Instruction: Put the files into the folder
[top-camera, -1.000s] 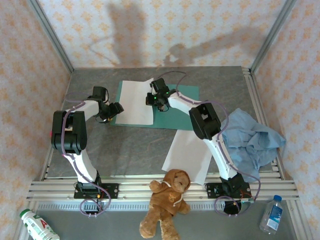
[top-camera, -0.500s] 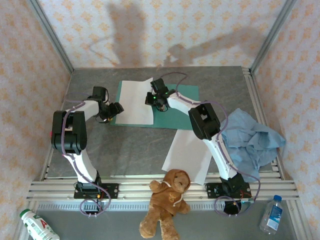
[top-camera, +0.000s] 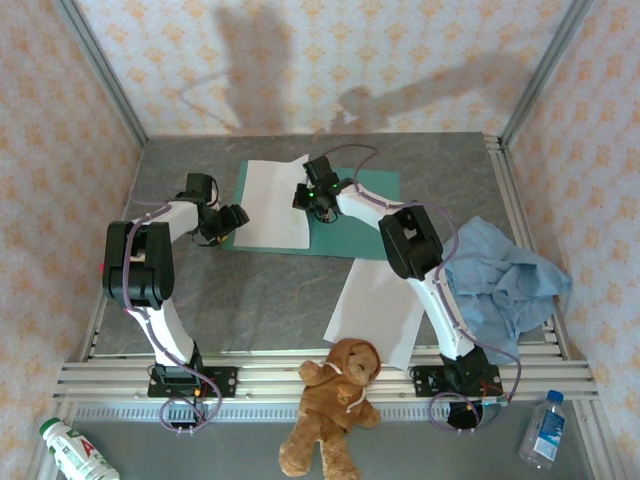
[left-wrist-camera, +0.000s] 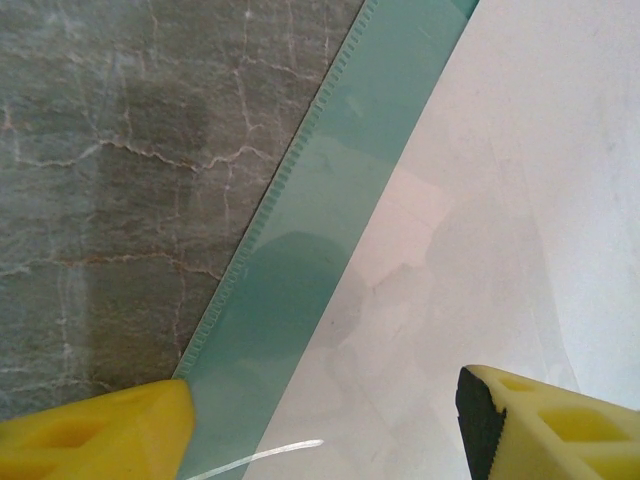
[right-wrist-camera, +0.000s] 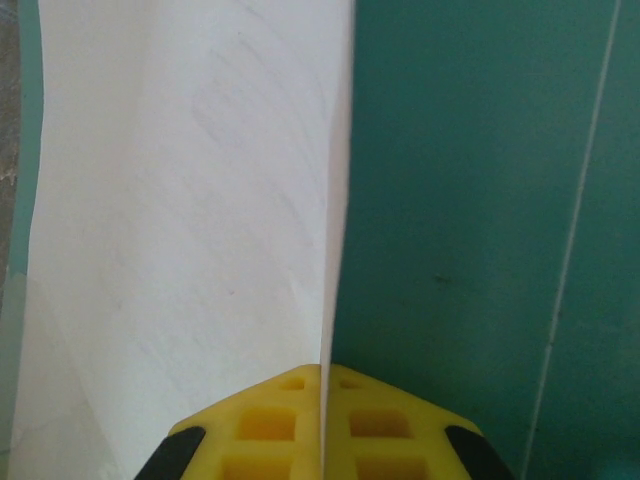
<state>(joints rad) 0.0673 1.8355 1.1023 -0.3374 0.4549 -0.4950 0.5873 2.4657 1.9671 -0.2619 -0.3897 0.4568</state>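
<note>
Little has changed in the last second: the right gripper (right-wrist-camera: 322, 378) has crept slightly, still clenched on the edge of the first white sheet (right-wrist-camera: 190, 200), which lies over the open teal folder's (right-wrist-camera: 450, 200) left half. The left gripper (top-camera: 222, 222) waits released at the folder's left edge. The second sheet (top-camera: 378, 305) is still out on the table (top-camera: 270, 290), so the task looks about half done.

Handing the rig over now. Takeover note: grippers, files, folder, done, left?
Grippers: left gripper open over the left edge of the folder, holding nothing; right gripper shut on the right edge of the first sheet.
Things: first sheet lies on the open folder; second sheet flat on the table, outside the folder.
Done: one sheet on the folder.
Left: release it, bring in the second sheet, close the folder.
</note>
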